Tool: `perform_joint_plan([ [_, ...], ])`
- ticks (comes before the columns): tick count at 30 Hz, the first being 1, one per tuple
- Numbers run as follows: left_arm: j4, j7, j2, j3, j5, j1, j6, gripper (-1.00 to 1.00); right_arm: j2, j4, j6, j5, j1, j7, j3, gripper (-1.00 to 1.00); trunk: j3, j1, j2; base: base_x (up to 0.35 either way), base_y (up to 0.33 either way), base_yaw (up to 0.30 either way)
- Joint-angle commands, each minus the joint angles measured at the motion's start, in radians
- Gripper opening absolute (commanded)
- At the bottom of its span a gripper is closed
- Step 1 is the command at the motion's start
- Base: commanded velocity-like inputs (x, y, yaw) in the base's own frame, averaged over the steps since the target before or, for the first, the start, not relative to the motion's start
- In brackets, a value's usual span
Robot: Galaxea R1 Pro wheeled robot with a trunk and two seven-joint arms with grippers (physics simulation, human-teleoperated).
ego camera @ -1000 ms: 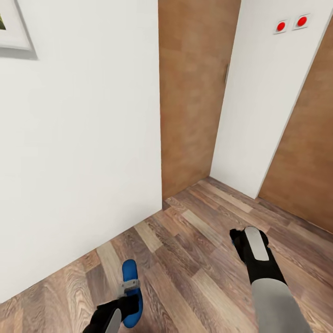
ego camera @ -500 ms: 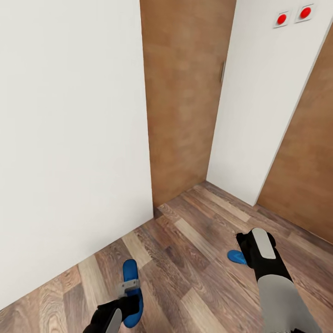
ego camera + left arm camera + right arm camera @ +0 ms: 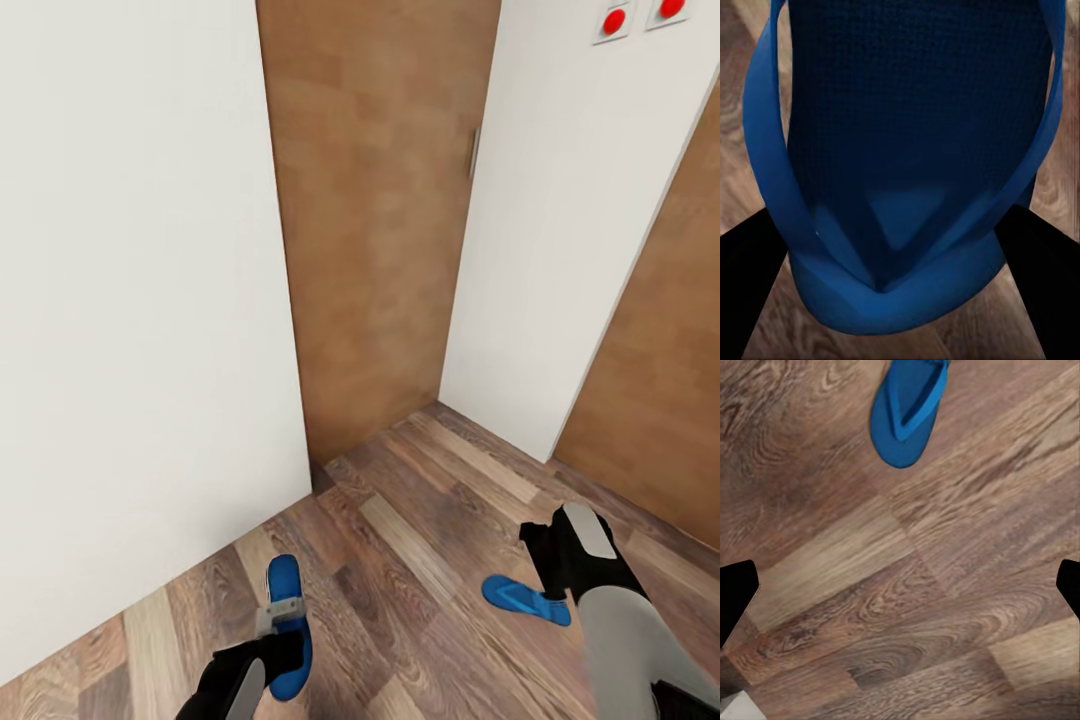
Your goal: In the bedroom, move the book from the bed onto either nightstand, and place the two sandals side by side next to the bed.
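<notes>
My left gripper is shut on a bright blue sandal, held low over the wood floor near the white wall. In the left wrist view that sandal sits between the two black fingers. The other sandal lies flat on the floor just left of my right gripper. In the right wrist view this sandal is on the planks ahead of the right gripper, whose fingertips stand wide apart with nothing between them. The bed, book and nightstand are out of view.
A white wall runs close on the left. Ahead is a wooden door with a slim handle, then a white wall corner with two red buttons, and another wooden panel at right.
The whole view has swung, sliding the wall and door leftward. The second sandal, only a blue sliver at the right gripper before, now lies in full view on the floor beside it.
</notes>
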Motion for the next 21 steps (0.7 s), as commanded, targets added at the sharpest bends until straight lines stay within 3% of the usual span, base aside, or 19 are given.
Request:
perform_joint_plan([
  [1, -0.002, 0.009, 0.000, -0.002, 0.011, -0.001, 0.009, -1.00, 0.000, 0.014, 0.011, -0.002, -0.008, -0.005, -0.001, 1.00, -0.001, 0.000, 0.000, 0.310, -0.160, 0.000],
  [9, -0.002, 0.013, -0.002, -0.002, 0.010, -0.002, 0.018, -1.00, 0.001, 0.093, 0.012, -0.003, -0.041, -0.008, -0.002, 1.00, -0.001, 0.000, 0.000, 0.302, -0.132, 0.000],
  [14, -0.010, 0.024, -0.010, -0.003, 0.010, -0.003, 0.026, -1.00, 0.005, 0.106, 0.003, -0.003, -0.049, -0.008, -0.004, 1.00, -0.001, 0.000, 0.000, 0.110, -0.038, 0.000],
  [21, -0.154, 0.088, -0.017, -0.004, 0.025, -0.004, 0.153, -1.00, 0.002, 0.109, -0.001, -0.008, -0.061, -0.008, -0.006, 1.00, -0.005, 0.001, -0.001, 0.027, -0.009, 0.000],
])
